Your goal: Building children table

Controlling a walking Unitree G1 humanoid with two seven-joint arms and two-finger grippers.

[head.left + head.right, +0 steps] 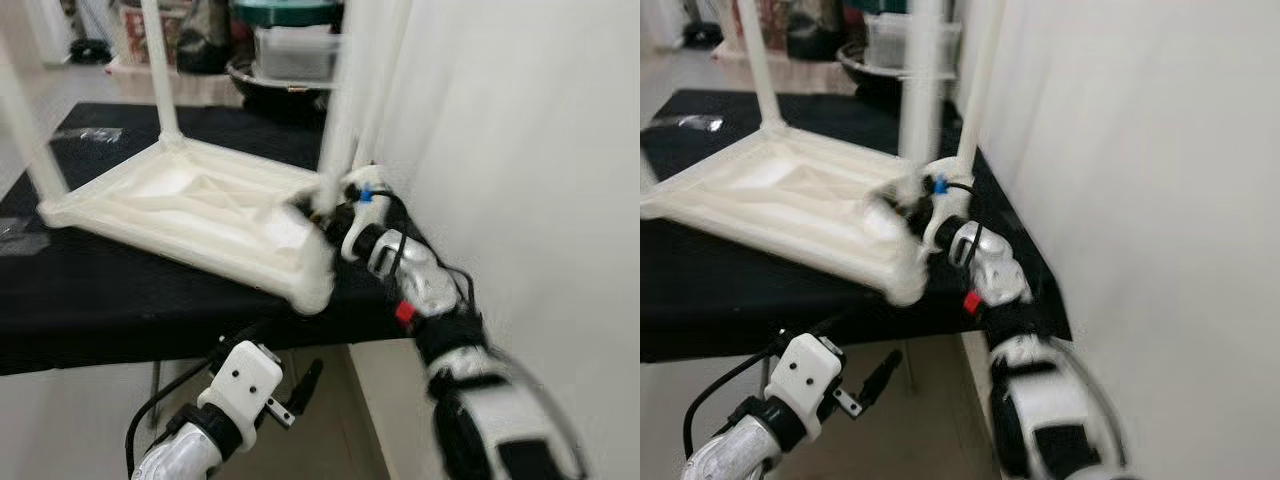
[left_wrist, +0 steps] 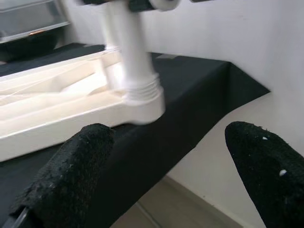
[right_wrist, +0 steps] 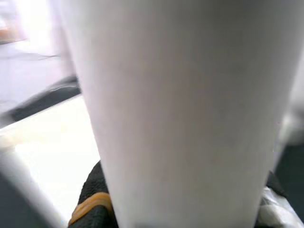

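White plastic tabletop (image 1: pixel 190 205), underside up, flat on a black-covered bench (image 1: pixel 110 300), its near corner at the bench's front edge. Legs: one upright at the far corner (image 1: pixel 160 70), one at the left corner (image 1: pixel 25 130), one at the corner beside the white wall, and one leg (image 1: pixel 340 110) rising straight from the right gripper (image 1: pixel 322 208) at the near corner. Right gripper: reached forward over the bench edge, pinching that leg low down, near its socket; in the right wrist view the leg (image 3: pixel 185 114) lies tight between the black fingers (image 3: pixel 92 190), touching both. Left gripper (image 1: pixel 300 385): just in front of the bench edge, apart from the tabletop, fingers (image 2: pixel 71 175) spread wide with nothing between them; ahead of it, the near corner socket (image 2: pixel 142 102) with a threaded leg base seated in it. Beyond the right gripper, past the bench: a dark bowl (image 1: pixel 275 85) and a clear bin (image 1: pixel 295 50), both blurred.
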